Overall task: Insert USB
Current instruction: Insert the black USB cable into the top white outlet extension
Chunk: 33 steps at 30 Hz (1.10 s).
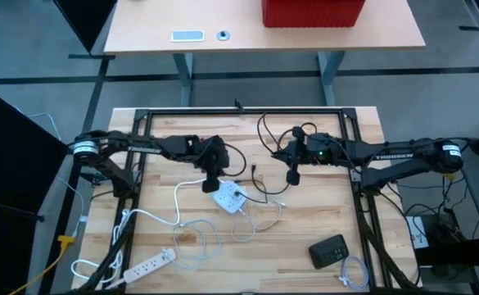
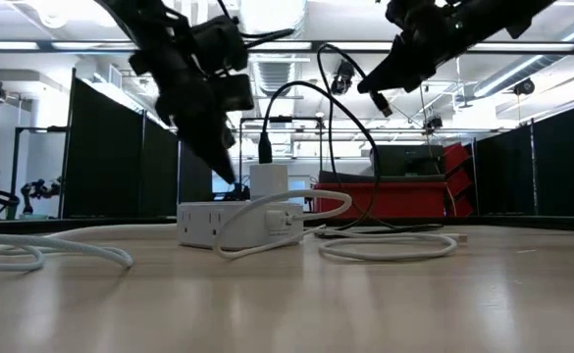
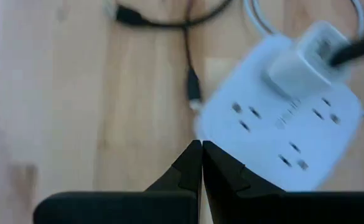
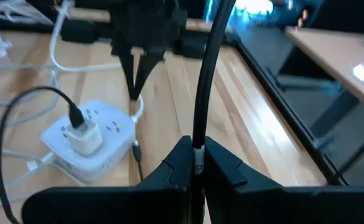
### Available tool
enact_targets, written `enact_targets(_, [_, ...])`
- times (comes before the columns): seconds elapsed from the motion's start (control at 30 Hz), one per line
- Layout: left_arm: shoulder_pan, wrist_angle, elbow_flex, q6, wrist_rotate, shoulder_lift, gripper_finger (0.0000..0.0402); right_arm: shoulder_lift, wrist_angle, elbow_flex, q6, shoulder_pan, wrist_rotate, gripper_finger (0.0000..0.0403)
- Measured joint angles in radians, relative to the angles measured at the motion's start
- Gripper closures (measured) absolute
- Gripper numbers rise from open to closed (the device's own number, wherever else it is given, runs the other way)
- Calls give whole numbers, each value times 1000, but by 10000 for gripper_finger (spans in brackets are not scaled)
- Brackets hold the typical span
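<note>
Your right gripper pinches the black USB cable above the table, left gripper clenched empty beside the white power cube, whose charger is occupied, white cords looping nearby.

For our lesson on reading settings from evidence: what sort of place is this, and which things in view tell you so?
Probably a robotics lab or workshop. Two robot arms work over a wooden table inside a black frame; dark partition panels screen off bays beyond it, and a white power strip lies among loose cables.

Right gripper pinches black cable above power strip.
</note>
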Motion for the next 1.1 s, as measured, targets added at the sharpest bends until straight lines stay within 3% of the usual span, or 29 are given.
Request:
enact_targets(0.17, [-68,5,-72,-129,0,-44,401,0,220,-95,-9,16,-2,394])
enact_targets(0.4, [-174,175,-193,-382,-6,-39,401,0,254,-182,-35,16,-1,394])
enact_targets(0.63, [-212,221,-203,-513,-163,-38,402,33,406,-247,-191,16,-5,394])
enact_targets(0.9, [-211,173,-201,-706,-185,-38,402,249,695,-267,-323,7,-182,394])
enact_targets(1.1, [-204,203,-252,-778,-198,-20,402,437,829,-253,-368,7,-193,394])
